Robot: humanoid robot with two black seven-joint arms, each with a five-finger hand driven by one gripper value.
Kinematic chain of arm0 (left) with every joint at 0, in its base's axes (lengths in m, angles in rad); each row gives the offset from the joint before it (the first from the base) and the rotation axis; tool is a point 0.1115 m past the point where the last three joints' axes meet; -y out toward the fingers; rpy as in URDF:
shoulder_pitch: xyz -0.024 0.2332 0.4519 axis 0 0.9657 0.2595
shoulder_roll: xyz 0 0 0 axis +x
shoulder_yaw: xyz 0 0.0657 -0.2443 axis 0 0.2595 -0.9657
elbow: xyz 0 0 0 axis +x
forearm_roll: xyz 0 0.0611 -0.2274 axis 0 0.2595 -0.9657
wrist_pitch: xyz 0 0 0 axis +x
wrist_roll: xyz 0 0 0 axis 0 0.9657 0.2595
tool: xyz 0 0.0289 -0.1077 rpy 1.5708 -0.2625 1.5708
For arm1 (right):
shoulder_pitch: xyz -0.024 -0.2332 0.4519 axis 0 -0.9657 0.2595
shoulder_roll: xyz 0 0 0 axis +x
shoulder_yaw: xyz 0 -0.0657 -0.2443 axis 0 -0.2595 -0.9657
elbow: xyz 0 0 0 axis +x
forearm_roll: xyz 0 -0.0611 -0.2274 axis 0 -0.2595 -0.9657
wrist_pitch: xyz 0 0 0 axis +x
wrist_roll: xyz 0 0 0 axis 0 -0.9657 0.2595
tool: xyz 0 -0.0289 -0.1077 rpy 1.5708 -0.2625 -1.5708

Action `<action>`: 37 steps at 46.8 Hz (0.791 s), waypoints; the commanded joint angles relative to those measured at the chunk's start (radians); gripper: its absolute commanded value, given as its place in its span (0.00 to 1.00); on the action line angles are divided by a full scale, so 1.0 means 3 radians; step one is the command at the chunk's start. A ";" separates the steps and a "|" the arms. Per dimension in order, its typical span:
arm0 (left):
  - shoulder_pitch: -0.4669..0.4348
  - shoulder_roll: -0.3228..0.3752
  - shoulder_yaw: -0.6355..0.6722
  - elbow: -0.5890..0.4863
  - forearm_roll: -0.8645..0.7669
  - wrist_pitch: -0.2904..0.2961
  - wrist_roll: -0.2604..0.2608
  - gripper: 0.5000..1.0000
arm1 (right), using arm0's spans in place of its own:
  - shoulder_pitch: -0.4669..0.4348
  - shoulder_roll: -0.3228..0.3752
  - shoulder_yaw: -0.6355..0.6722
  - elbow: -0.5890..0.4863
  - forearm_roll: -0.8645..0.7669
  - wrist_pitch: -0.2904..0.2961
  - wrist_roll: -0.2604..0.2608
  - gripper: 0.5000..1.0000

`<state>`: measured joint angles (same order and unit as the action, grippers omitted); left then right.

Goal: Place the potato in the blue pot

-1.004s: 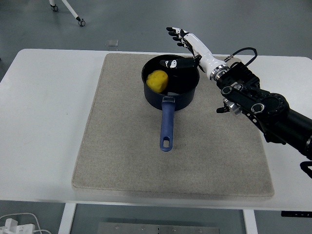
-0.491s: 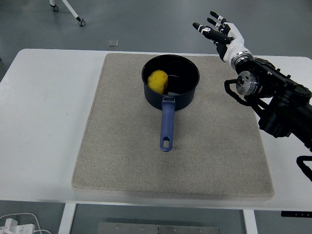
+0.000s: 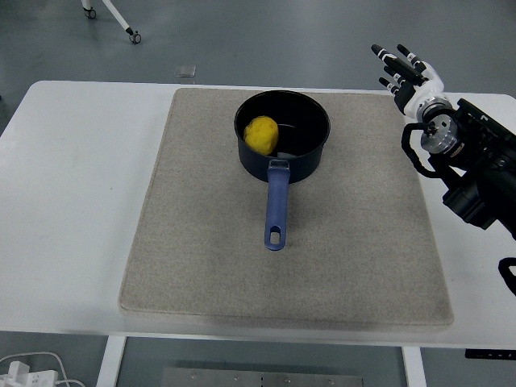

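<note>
Fingers (image 3: 395,68) of the right hand (image 3: 409,78) were spread wide and held nothing, raised over the far right corner of the tabletop (image 3: 81,201), beyond the far border of the grey mat (image 3: 201,266). Left of and nearer than the fingers, well apart from them, stood the blue pot (image 3: 282,135) on the far middle of the mat, its handle (image 3: 276,214) pointing toward the near edge. The potato (image 3: 261,135) lay inside the pot against its left wall. Bare mat extended on every side of the pot, widest toward the near edge and the right; white tabletop bordered the mat on the left and right. The right arm (image 3: 476,173) entered from the right edge and covered part of the tabletop's right margin. Compared with half a second earlier, the hand had withdrawn rightward, away from the pot, so that the open room between fingers and pot rim had widened; pot, handle and potato were unchanged in position.
</note>
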<state>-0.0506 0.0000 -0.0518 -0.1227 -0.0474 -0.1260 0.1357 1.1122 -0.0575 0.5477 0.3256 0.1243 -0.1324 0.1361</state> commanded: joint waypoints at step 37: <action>0.0000 0.0000 0.0014 -0.0026 0.0000 0.0001 -0.0002 1.00 | -0.0138 -0.0182 -0.0005 0.0014 -0.0057 0.0457 0.0170 0.83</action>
<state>-0.0514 0.0000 -0.0466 -0.1304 -0.0475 -0.1259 0.1351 1.0681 -0.1157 0.5443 0.3300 0.1073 0.0062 0.1873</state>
